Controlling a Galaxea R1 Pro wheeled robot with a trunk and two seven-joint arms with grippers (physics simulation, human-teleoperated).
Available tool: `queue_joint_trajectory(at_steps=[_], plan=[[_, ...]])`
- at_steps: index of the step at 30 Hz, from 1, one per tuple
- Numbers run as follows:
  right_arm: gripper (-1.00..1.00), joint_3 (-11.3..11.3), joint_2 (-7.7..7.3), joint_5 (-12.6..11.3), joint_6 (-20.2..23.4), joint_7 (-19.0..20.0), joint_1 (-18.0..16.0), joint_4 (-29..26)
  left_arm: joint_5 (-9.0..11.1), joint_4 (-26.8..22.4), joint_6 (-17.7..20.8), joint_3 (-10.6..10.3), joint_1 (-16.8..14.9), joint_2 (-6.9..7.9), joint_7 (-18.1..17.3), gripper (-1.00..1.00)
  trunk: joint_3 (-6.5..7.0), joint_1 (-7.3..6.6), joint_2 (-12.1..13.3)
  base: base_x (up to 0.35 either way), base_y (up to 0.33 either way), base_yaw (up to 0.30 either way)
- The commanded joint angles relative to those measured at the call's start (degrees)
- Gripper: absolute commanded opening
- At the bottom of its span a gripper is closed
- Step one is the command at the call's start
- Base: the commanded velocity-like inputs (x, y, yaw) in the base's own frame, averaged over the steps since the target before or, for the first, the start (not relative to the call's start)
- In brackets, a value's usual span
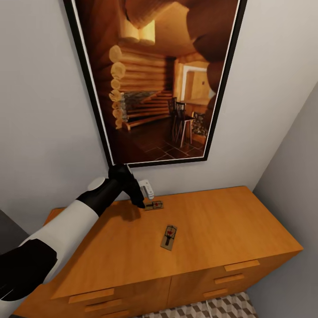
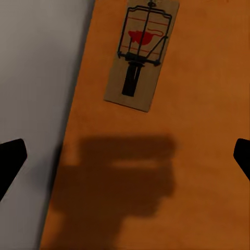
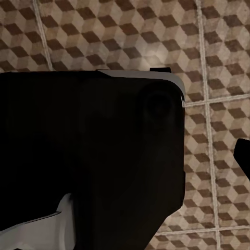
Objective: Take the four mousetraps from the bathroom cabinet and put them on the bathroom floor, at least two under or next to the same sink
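Two mousetraps lie on the flat top of the orange-brown cabinet (image 1: 229, 221). One mousetrap (image 1: 154, 205) is near the back wall and the other mousetrap (image 1: 168, 237) is nearer the middle. My left gripper (image 1: 138, 199) hangs just left of the far trap, pointing down. In the left wrist view that mousetrap (image 2: 140, 57) lies ahead of the open left gripper (image 2: 125, 159), with only bare cabinet top (image 2: 198, 156) between the fingertips (image 2: 10, 161). My right gripper (image 3: 125, 159) faces the cube-patterned bathroom floor (image 3: 104, 36); one fingertip (image 3: 242, 155) shows at the edge. The sink is out of view.
A large framed picture (image 1: 159, 79) hangs on the grey wall behind the cabinet. A second wall (image 1: 296, 176) closes in on the right. Drawer handles (image 1: 241, 265) run along the cabinet front above a strip of tiled floor (image 1: 207, 309). A black robot part (image 3: 88, 156) blocks the right wrist view.
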Motion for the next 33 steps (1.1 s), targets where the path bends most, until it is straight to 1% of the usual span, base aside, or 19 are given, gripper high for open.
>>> queue_joint_trajectory(at_steps=[1,15,26,33], plan=[[1.00,0.3,0.00,-0.6,-0.2,0.3,-0.1,0.1,-0.4,-0.1,0.4,0.0,-0.1,-0.05,-0.3,1.00,-0.11,0.03,-0.1,0.000,0.000,0.000],[1.00,0.3,0.00,-0.6,-0.2,0.3,-0.1,0.1,-0.4,0.3,0.4,0.0,1.2,-0.80,0.3,1.00,-0.11,0.03,-0.1,0.000,0.000,0.000],[1.00,0.3,0.00,-0.6,-0.2,0.3,-0.1,0.1,-0.4,0.2,0.4,0.0,1.4,-0.88,0.3,1.00,-0.13,0.03,-0.1,0.000,0.000,0.000],[1.00,0.3,0.00,-0.6,-0.2,0.3,-0.1,0.1,-0.4,0.2,0.4,0.0,1.4,-0.88,0.3,1.00,-0.46,0.03,-0.1,0.000,0.000,0.000]])
